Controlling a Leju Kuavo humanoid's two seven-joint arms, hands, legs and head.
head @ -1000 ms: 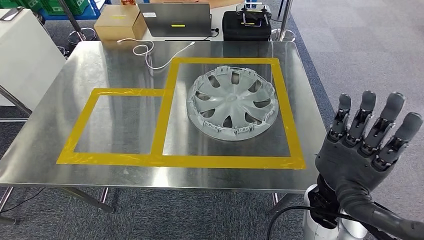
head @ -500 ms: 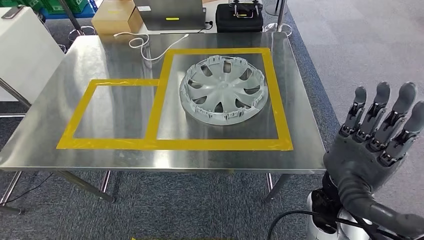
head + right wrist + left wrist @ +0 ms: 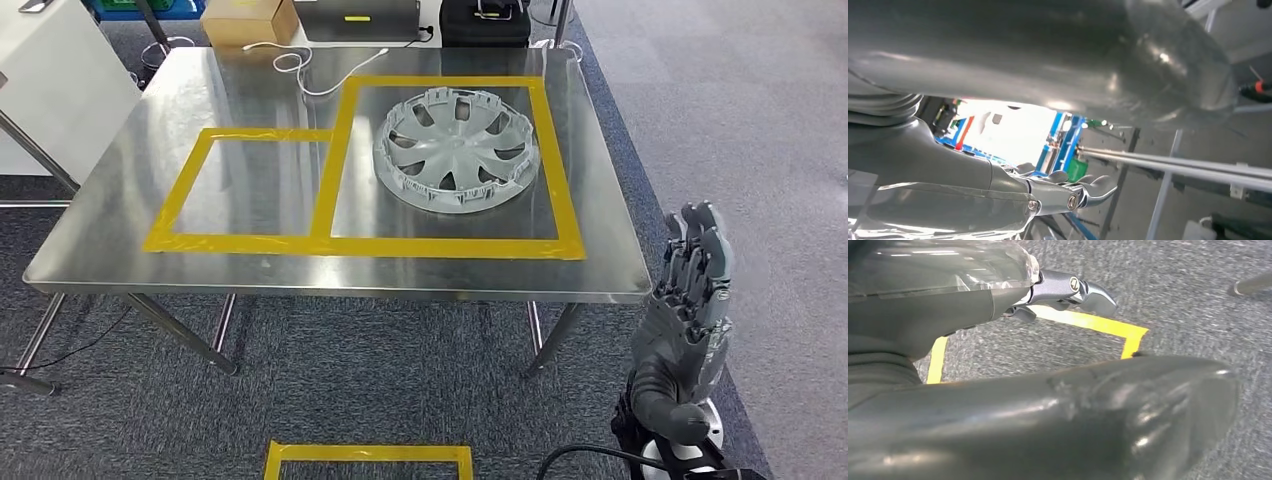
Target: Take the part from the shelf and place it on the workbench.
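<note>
I'm seeing the part (image 3: 457,148), a grey wheel cover, lying flat inside the larger yellow tape square (image 3: 556,168) on the workbench (image 3: 120,230). From my right hand (image 3: 688,320) it's sitting at about ten o'clock, well apart. That hand is hanging beside the bench, fingers straight, holding nothing. My left hand (image 3: 1048,410) is gripping nothing either.
</note>
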